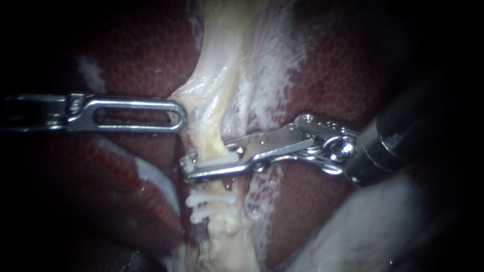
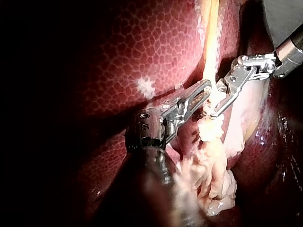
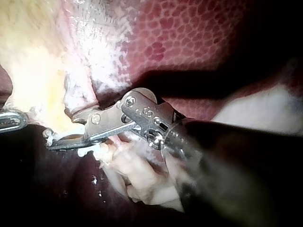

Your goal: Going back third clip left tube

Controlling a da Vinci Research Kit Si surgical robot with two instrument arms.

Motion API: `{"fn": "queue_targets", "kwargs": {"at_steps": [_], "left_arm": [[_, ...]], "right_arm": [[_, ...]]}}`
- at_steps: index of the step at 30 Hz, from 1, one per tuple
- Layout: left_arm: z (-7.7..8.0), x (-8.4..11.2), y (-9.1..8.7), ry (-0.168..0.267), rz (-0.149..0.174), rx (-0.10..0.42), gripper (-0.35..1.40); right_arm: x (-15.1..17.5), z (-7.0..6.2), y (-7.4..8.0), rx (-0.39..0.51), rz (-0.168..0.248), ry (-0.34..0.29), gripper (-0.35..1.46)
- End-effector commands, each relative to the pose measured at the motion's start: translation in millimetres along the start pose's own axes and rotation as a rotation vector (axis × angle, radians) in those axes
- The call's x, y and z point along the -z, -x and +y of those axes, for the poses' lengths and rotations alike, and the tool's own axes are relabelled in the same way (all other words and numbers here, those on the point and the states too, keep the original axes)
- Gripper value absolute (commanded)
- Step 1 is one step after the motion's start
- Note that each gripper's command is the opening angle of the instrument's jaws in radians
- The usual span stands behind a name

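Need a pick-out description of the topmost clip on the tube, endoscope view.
Find the pale tube running down the middle over the dark red liver. Three white clips cross it; this clip is the uppermost. Unlike the two bare clips below, it sits inside the right instrument's metal tip.

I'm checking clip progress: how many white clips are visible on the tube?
3. The lowest clip and middle clip sit close together on the tube; the top clip crosses it higher up, at the right instrument's tip. Others may be hidden by tissue.
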Motion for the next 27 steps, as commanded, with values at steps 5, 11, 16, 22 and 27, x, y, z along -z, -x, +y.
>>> {"fn": "queue_targets", "kwargs": {"at_steps": [5,11,16,22,27], "left_arm": [[0.0,0.0,0.0,0.000,0.000,0.000,-0.35],[0.0,0.0,0.0,0.000,-0.001,0.000,-0.35],[-0.1,0.0,0.0,0.000,-0.001,0.000,-0.35],[-0.2,0.0,0.0,0.000,-0.001,0.000,-0.35],[-0.3,0.0,-0.1,0.000,-0.001,0.000,-0.35]], "right_arm": [[-0.1,0.0,0.1,-0.006,-0.003,0.001,-0.35],[-0.1,0.0,0.1,-0.011,-0.002,0.001,-0.35],[-0.2,0.0,0.1,-0.012,-0.002,0.002,-0.01],[-0.8,0.4,-0.4,0.210,-0.019,0.005,0.52],[-0.8,0.6,-0.5,0.294,-0.016,0.049,0.58]]}}
